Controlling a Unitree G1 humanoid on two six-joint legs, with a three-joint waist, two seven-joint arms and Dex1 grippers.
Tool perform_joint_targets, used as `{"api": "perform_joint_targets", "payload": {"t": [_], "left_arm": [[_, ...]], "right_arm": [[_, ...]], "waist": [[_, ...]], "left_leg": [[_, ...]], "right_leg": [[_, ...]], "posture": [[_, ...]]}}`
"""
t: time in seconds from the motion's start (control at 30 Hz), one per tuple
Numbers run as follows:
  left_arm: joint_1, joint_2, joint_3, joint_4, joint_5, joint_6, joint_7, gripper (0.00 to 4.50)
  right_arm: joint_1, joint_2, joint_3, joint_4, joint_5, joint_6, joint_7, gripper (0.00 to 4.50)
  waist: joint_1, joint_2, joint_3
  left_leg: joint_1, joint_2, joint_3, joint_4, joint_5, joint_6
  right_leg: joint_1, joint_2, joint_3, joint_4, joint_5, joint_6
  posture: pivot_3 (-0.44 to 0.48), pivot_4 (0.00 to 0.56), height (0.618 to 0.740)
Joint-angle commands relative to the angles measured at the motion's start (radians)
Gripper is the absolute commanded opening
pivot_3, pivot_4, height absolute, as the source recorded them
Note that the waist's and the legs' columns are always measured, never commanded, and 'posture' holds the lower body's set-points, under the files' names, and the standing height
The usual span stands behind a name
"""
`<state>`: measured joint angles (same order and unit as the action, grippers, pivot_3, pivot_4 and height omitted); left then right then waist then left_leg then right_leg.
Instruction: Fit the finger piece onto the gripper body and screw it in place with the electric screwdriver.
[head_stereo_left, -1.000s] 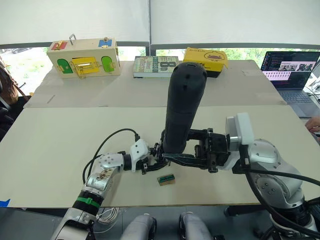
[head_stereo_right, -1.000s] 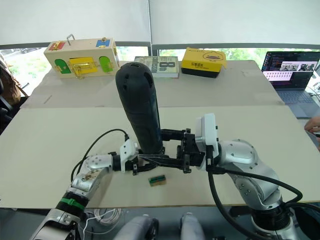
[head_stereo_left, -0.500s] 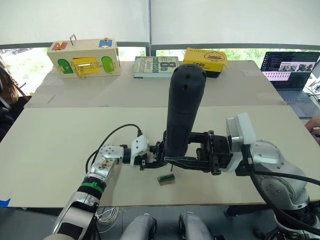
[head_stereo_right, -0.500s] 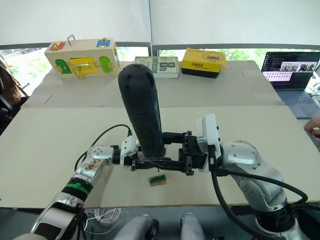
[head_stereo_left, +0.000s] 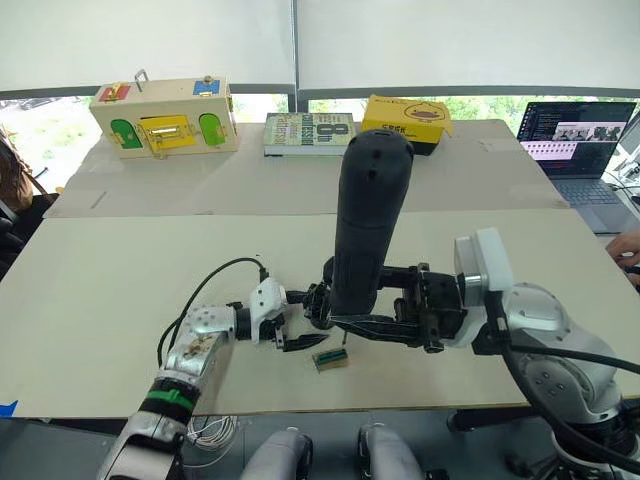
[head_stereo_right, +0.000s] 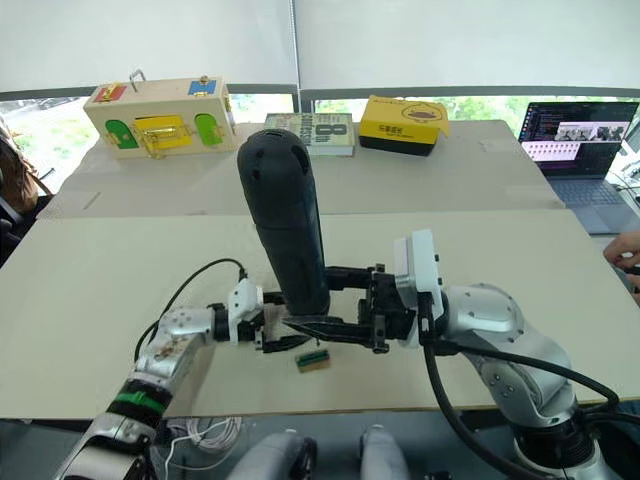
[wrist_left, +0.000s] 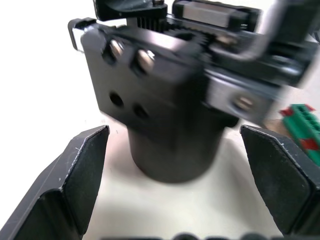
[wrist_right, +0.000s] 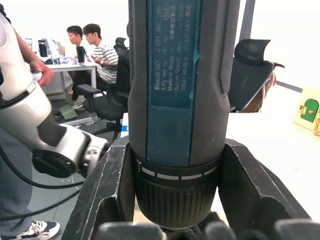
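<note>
The right pincer (head_stereo_left: 372, 312) is clenched around the lower barrel of the electric screwdriver (head_stereo_left: 366, 222), which stands close to upright near the middle of the bench (head_stereo_left: 120, 280), its rounded end uppermost and leaning slightly to the far side. In the right wrist view the two black fingers (wrist_right: 107, 190) press against both sides of the screwdriver's collar. The bit end shows just below the pincer. The gripper body (wrist_left: 160, 107) sits on the bench directly under the screwdriver, just left of the right pincer; in the left wrist view it stands on its rounded base with two screw heads and two empty holes on the face turned to the camera, and a bracket with a further screw on one side. The left pincer (head_stereo_left: 292, 335) lies low on the bench just left of the gripper body, released, its fingers (wrist_left: 75, 170) spread wide to either side of the body and not touching it. Whether the finger piece is already on the body cannot be told. A small green-topped tan block (head_stereo_left: 331, 359) lies on the bench just near of the gripper body. Along the far edge stand a wooden latch box (head_stereo_left: 165, 117), a book (head_stereo_left: 308, 133), a yellow box (head_stereo_left: 407, 121) and, at far right, an open laptop (head_stereo_left: 577, 137).
</note>
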<state>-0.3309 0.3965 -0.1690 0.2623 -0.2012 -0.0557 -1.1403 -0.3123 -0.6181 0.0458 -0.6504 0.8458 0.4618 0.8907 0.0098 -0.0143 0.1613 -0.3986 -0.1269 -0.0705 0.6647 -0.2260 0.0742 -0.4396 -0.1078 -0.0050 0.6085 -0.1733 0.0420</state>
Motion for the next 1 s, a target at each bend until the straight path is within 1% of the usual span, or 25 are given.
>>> {"api": "perform_joint_targets", "payload": {"t": [0.03, 0.2, 0.33, 0.57, 0.8, 0.83, 0.9, 0.97, 1.0], "left_arm": [[0.047, -0.005, -0.003, -0.088, 0.008, 0.043, 0.066, 4.42], [0.079, -0.039, -0.032, -0.149, 0.035, 0.074, 0.151, 4.42], [0.083, -0.061, -0.048, -0.146, 0.056, 0.079, 0.195, 4.42], [0.056, -0.073, -0.067, -0.114, 0.08, 0.074, 0.216, 4.42], [0.041, -0.073, -0.086, -0.106, 0.09, 0.067, 0.205, 4.42], [0.041, -0.073, -0.087, -0.105, 0.09, 0.068, 0.204, 4.2], [0.04, -0.075, -0.09, -0.101, 0.09, 0.071, 0.207, 3.58], [0.038, -0.076, -0.094, -0.099, 0.093, 0.079, 0.21, 2.64], [0.038, -0.076, -0.096, -0.097, 0.095, 0.083, 0.211, 2.28]], "right_arm": [[-0.008, -0.004, -0.04, -0.046, 0.031, -0.011, 0.0, 1.9], [-0.012, 0.0, -0.036, -0.042, 0.025, -0.013, 0.0, 1.9], [-0.014, -0.001, -0.035, -0.041, 0.023, -0.013, 0.0, 1.9], [-0.023, 0.001, -0.032, -0.036, 0.018, -0.013, 0.0, 1.9], [-0.027, 0.004, -0.029, -0.034, 0.011, -0.015, -0.006, 1.9], [-0.028, 0.005, -0.028, -0.033, 0.01, -0.015, -0.006, 1.9], [-0.027, 0.006, -0.028, -0.031, 0.007, -0.017, -0.007, 1.9], [-0.027, 0.006, -0.029, -0.031, 0.006, -0.019, -0.007, 1.9], [-0.027, 0.006, -0.031, -0.031, 0.006, -0.02, -0.005, 1.9]], "waist": [[0.002, 0.0, 0.0], [0.008, 0.0, 0.0], [0.016, 0.0, 0.0], [0.032, 0.0, 0.0], [0.033, 0.0, 0.0], [0.033, 0.0, 0.0], [0.034, 0.0, 0.0], [0.034, 0.0, 0.0], [0.034, 0.0, 0.0]], "left_leg": [[0.0, 0.0, 0.0, 0.0, 0.0, 0.0], [0.0, 0.0, 0.0, 0.0, 0.0, -0.001], [0.0, -0.001, 0.0, 0.0, 0.0, -0.001], [0.0, -0.001, 0.0, 0.0, 0.0, -0.001], [0.0, -0.001, 0.0, 0.0, 0.0, -0.001], [0.0, -0.001, 0.0, 0.0, 0.0, -0.001], [0.0, -0.001, 0.0, 0.0, 0.0, -0.001], [0.0, -0.001, 0.0, 0.0, 0.0, -0.001], [0.0, -0.001, 0.0, 0.0, 0.0, -0.001]], "right_leg": [[0.0, 0.0, 0.0, 0.0, 0.0, 0.0], [0.001, 0.0, -0.001, 0.0, 0.0, 0.0], [0.001, 0.0, -0.001, 0.0, 0.0, 0.001], [0.001, 0.0, -0.002, 0.0, 0.0, 0.001], [0.002, 0.0, -0.002, -0.001, 0.0, 0.001], [0.001, 0.0, -0.002, -0.001, 0.0, 0.001], [0.002, 0.0, -0.002, -0.001, 0.0, 0.001], [0.002, 0.0, -0.002, -0.001, 0.0, 0.001], [0.002, 0.0, -0.002, -0.001, 0.0, 0.001]], "posture": [[0.0, 0.15, 0.74], [0.0, 0.15, 0.74], [0.0, 0.15, 0.74], [0.0, 0.15, 0.74], [0.0, 0.15, 0.74], [0.0, 0.15, 0.74], [0.0, 0.15, 0.74], [0.0, 0.15, 0.74], [0.0, 0.15, 0.74]]}}
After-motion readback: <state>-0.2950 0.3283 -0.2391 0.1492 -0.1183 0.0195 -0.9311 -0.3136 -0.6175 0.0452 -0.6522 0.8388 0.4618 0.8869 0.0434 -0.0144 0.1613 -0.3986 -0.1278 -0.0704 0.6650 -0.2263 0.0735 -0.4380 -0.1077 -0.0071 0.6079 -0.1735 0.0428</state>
